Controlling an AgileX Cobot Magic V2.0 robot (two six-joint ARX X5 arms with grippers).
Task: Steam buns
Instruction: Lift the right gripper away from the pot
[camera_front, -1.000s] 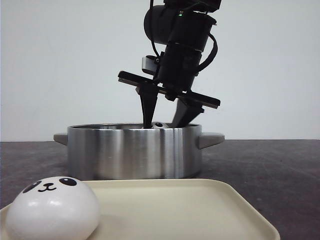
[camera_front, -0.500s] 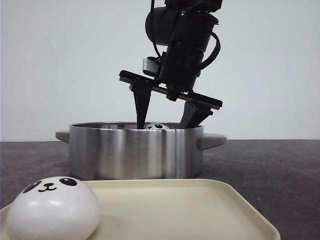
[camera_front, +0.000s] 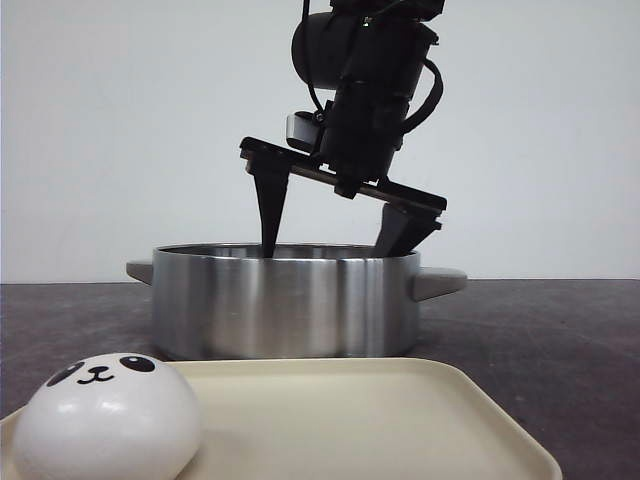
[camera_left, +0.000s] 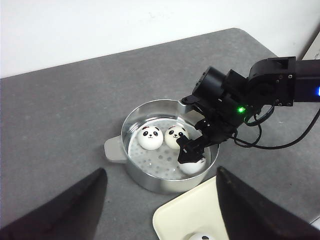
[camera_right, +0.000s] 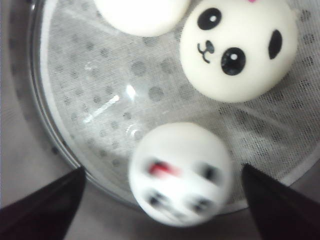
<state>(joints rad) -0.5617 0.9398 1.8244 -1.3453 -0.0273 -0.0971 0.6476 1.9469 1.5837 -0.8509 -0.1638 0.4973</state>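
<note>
A steel pot (camera_front: 285, 305) stands mid-table. In the left wrist view it (camera_left: 150, 184) holds three white panda buns on a perforated liner: two side by side (camera_left: 150, 137) (camera_left: 175, 136) and a third (camera_left: 192, 166) partly under my right gripper (camera_left: 190, 152). A fourth bun (camera_front: 105, 418) sits on the cream tray (camera_front: 400, 420). My right gripper (camera_front: 327, 248) is open, its fingertips at the pot's rim, astride the third bun (camera_right: 180, 172) without touching it. My left gripper (camera_left: 161, 170) is open and empty, high above the pot and tray.
The pot has two side handles (camera_front: 440, 283). The tray (camera_left: 185, 220) lies just in front of the pot, its bun (camera_left: 200, 236) at the near end. The table is dark grey, against a white wall.
My right gripper has opened wider and risen a little. The bun that peeked above the rim has dropped out of sight. The pot has shifted slightly to the right.
</note>
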